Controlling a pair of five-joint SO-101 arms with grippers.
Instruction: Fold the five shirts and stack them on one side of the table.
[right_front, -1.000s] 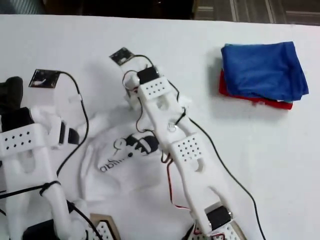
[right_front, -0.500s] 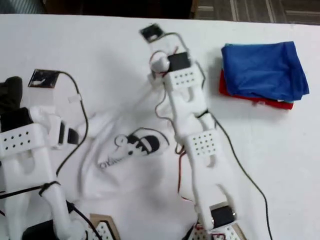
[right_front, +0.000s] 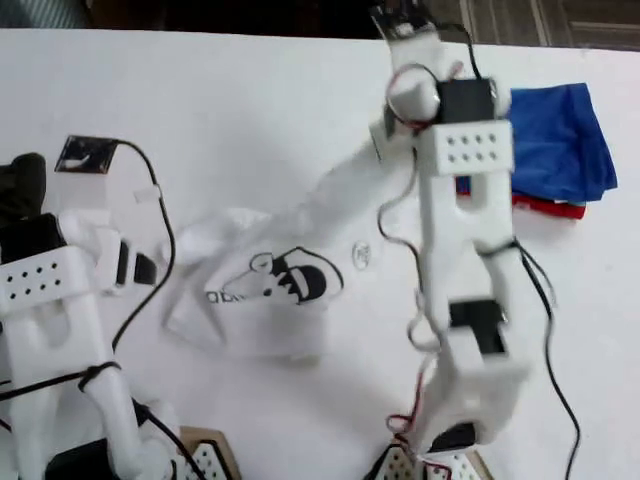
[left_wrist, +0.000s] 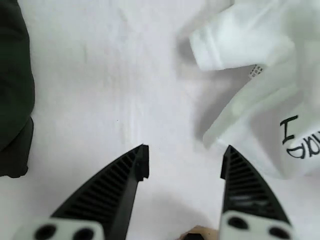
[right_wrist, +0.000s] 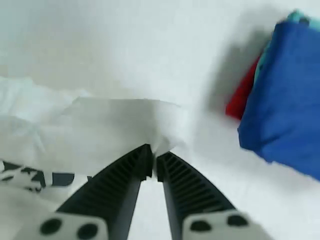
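Right arm (right_front: 465, 200) stretched far forward, right hand (right_wrist: 153, 156) clamped tight. Left arm (right_front: 55, 290) folded back, left hand (left_wrist: 185, 152) spread wide.

Table (right_front: 200, 100): white top, matte, no visible marks. Far edge runs straight across, seen in high view. Beyond edge, far right: floor (right_front: 570, 20), grey-brown planks w/ pale seams. Behind table centre: dark strip (right_front: 230, 12), detail unreadable. Light: even, diffuse; shadows on table soft.
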